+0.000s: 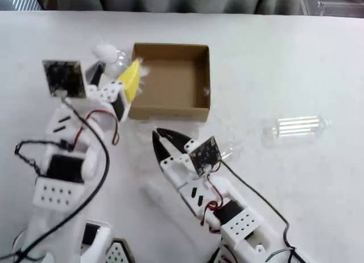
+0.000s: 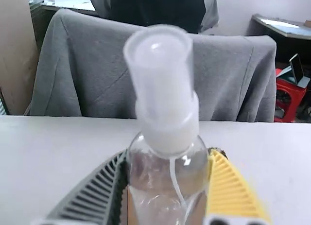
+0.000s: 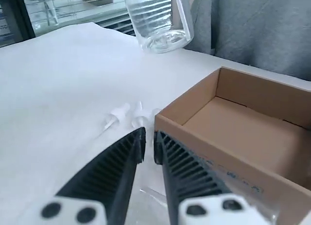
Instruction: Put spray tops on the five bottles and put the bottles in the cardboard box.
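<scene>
My left gripper (image 2: 167, 186) is shut on a clear bottle (image 2: 165, 181) with a white spray top (image 2: 163, 89) on its neck, gripped between a grey and a yellow finger. In the high view this left gripper (image 1: 126, 75) is at the left wall of the cardboard box (image 1: 170, 111), with the bottle (image 1: 114, 57) at the box's far left corner. My right gripper (image 1: 166, 141) is just in front of the box with its black fingers (image 3: 129, 162) nearly together and nothing between them. Two loose spray tops (image 3: 116, 117) lie beside the box (image 3: 209, 137).
One clear bottle (image 1: 296, 128) lies on its side at the right of the white table. Another clear bottle (image 1: 230, 152) lies close beside the right arm. A grey chair back (image 2: 160, 74) stands beyond the table's far edge.
</scene>
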You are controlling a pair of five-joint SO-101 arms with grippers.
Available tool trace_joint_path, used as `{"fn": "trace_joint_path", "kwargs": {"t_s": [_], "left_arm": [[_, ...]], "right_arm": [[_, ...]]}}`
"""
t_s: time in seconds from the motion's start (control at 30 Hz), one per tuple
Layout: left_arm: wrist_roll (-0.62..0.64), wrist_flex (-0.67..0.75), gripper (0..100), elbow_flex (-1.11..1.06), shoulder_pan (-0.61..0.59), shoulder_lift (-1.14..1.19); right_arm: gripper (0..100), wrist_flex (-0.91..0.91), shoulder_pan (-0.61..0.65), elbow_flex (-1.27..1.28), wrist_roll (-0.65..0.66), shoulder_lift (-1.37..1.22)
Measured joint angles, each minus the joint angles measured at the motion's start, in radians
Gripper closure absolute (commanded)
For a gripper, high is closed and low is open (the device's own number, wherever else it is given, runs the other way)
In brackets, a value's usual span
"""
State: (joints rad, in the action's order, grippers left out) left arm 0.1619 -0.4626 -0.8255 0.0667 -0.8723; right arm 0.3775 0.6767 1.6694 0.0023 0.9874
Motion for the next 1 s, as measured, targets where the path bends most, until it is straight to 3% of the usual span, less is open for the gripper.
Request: {"fn": "trace_joint_path", "kwargs": {"t_s": [0.4,1.0], "left_arm": [[0.000,0.350,98,0.204,0.000,0.565],[-0.032,0.381,98,0.787,-0.021,1.350]], "right_arm": [[98.2,-0.003,-0.029,0.000,-0.002,0.000],[98.2,-0.003,-0.054,0.000,-0.002,0.000]]}}
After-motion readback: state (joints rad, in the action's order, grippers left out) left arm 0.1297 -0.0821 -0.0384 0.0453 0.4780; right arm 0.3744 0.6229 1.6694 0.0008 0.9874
